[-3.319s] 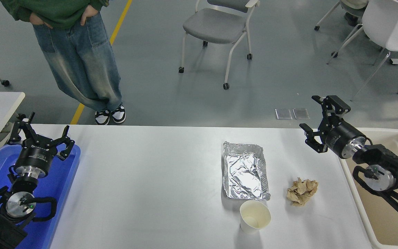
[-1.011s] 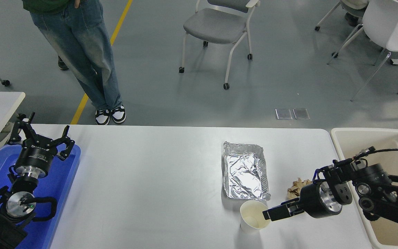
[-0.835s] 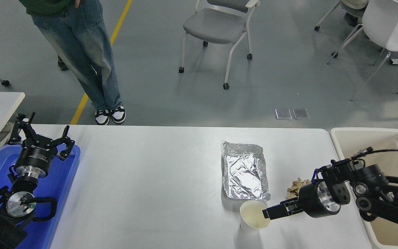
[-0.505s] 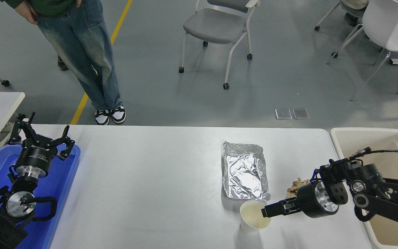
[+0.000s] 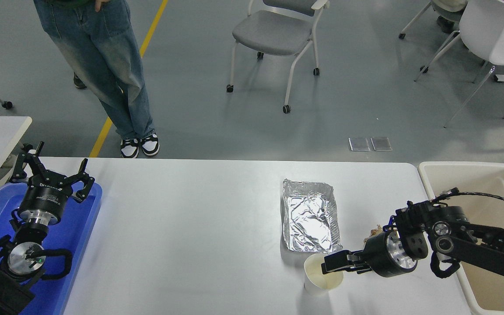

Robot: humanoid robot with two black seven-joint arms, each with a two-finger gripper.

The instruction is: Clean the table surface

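Paper cup (image 5: 322,276) upright near the front edge of the table surface (image 5: 190,236), with the right gripper (image 5: 331,264) reaching in low from the right and at its rim. One dark fingertip (image 5: 330,265) over the cup mouth; whether clamped on the wall or merely poised, cannot tell from this angle. Just beyond the fingers, foil tray (image 5: 309,222), its near corner almost touching the cup. Behind the wrist, crumpled brown paper (image 5: 373,232), mostly hidden. Off to the right past the arm, beige bin (image 5: 475,175), likely the drop spot. Risks from here: thin paper wall, so too hard a squeeze probably crushes it; a one-sided rim pinch could tip it on the lift and spill anything inside; a careless swing may nudge the tray or drag the paper wad along. Left gripper (image 5: 48,177) parked far to the left over the blue tray (image 5: 77,236), fingers spread, holding nothing. Person's legs (image 5: 103,74) at the far side.
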